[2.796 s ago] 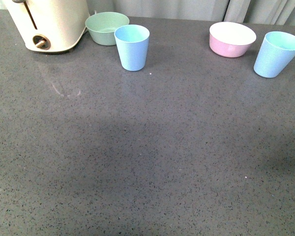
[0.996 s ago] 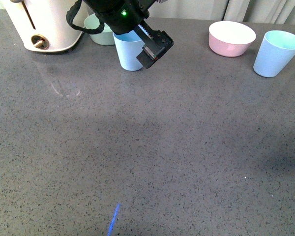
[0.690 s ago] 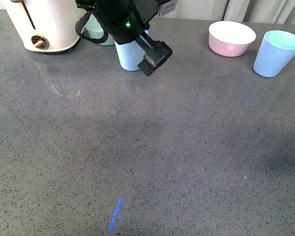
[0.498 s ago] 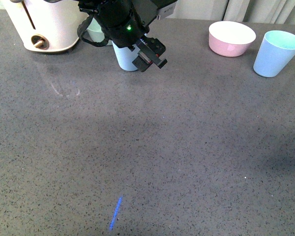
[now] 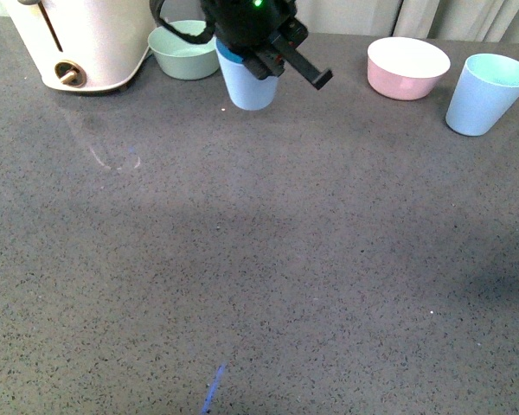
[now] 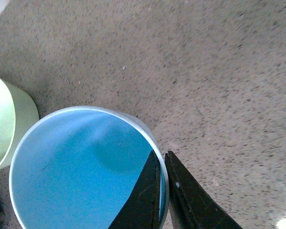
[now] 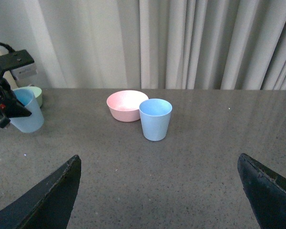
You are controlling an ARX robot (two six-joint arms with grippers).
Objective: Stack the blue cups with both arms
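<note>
One blue cup (image 5: 249,85) is upright near the back of the grey counter, by the green bowl. My left gripper (image 5: 268,60) is shut on its rim, with one finger inside and one outside the wall. In the left wrist view the left gripper (image 6: 163,155) pinches the blue cup's (image 6: 81,171) wall. The second blue cup (image 5: 486,93) stands alone at the far right. In the right wrist view this second cup (image 7: 155,119) is ahead of my open right gripper (image 7: 158,162), well apart from it, with nothing between the fingers. The held cup (image 7: 28,117) shows there too.
A green bowl (image 5: 183,48) sits just left of the held cup and a white appliance (image 5: 78,39) stands at the back left. A pink bowl (image 5: 408,67) is beside the second cup. Curtains (image 7: 205,43) hang behind the counter (image 5: 259,259).
My left arm came in over the left cup and shut on its rim. The cup has since shifted right and slightly farther back with the gripper. The right cup has not moved.
</note>
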